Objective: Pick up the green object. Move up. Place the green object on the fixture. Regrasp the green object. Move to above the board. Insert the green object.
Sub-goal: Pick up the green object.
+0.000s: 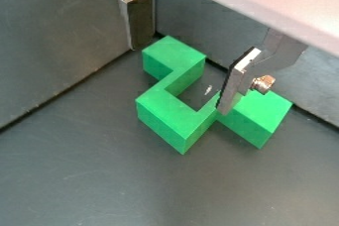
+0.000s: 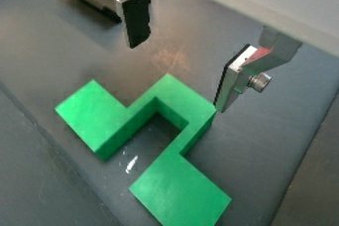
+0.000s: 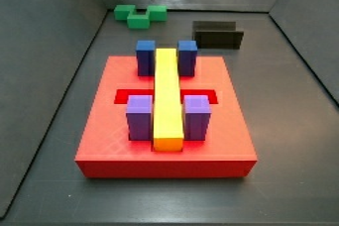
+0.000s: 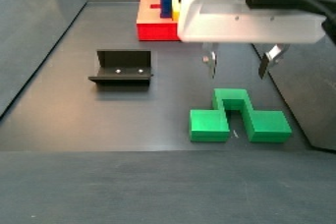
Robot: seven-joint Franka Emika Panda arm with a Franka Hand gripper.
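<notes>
The gripper (image 4: 239,66) hangs just above the green object (image 4: 238,115) on the dark bench (image 4: 105,120), its fingers (image 1: 135,22) spread apart with nothing between them; in both wrist views the silver plates hang above the piece, both fingers clear of it; the green object (image 1: 189,103) lies flat on the bench near the wall, its crossbar arms reaching out from the centre block. In a side view the fixture (image 4: 121,68) sits well apart from the piece, open-topped and holding nothing; the board (image 3: 166,121) lies farther off, its yellow bar (image 3: 166,96) running between blue blocks (image 3: 146,56) and purple blocks (image 3: 139,118); from there the green object (image 3: 138,14) shows small at the far end of the bench, beside the fixture (image 3: 217,34).
</notes>
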